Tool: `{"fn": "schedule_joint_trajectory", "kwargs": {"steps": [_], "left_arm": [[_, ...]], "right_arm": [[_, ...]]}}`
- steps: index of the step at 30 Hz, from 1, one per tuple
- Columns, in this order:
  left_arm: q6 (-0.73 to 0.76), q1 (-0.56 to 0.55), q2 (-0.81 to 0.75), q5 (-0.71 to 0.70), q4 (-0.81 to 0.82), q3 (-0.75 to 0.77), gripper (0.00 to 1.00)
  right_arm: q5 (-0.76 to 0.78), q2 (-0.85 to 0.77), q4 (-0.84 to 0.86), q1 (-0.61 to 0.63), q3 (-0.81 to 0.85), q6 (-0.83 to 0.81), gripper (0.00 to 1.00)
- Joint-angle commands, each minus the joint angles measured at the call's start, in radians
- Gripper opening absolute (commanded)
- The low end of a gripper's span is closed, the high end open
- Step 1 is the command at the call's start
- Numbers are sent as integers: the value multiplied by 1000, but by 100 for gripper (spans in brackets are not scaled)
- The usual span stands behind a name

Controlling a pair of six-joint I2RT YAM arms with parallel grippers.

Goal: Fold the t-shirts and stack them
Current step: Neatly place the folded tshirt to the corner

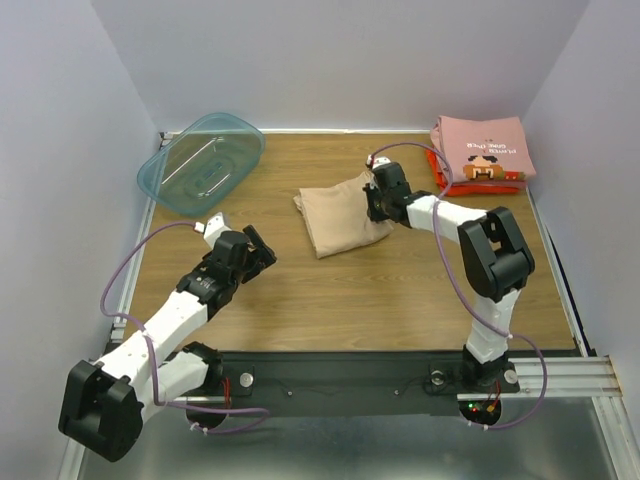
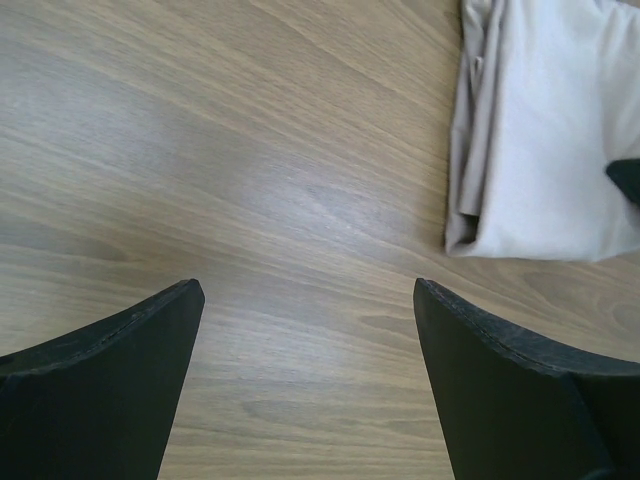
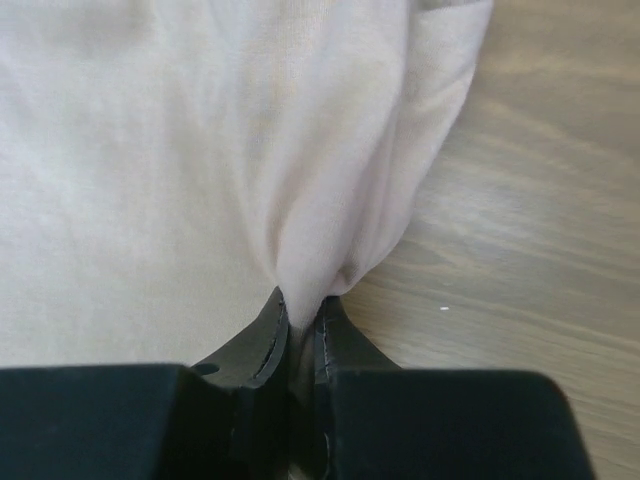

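The folded tan t-shirt [image 1: 338, 214] lies mid-table. My right gripper [image 1: 376, 201] is at its right edge, shut on a pinch of the tan cloth [image 3: 310, 240]. The shirt's lower corner also shows in the left wrist view [image 2: 540, 130]. A folded dusty pink t-shirt with cartoon print [image 1: 484, 148] lies on top of a red-orange t-shirt [image 1: 478, 187] at the back right corner. My left gripper [image 1: 258, 250] is open and empty over bare wood [image 2: 300, 290], left of and nearer than the tan shirt.
A translucent teal plastic tub [image 1: 200, 162] sits tilted at the back left. White walls close in the table on three sides. Purple cables run along both arms.
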Motion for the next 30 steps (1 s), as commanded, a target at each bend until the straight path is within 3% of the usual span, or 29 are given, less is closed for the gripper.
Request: {"fn": "schedule_joint_trajectory", "kwargs": {"steps": [1,7,16,25,30], "left_arm": [[-2,-1,-11,-83,-36,52,99],[1,-1,38,-112,-67,81,99],[20,-1,130,-139,-81,136,99],[43,-1,198,-152,-64,170,99],[52,1,215,-147,-47,176,99]], "right_arm": [[111,-127,47,1,24,-180,0],[232,-176,46,-28,75,-368,0],[253,-170,43,-172,182,-535,0],[261,-106,23,-285,377,-616,0],[249,-58,-20,-337,481,-580,0]]}}
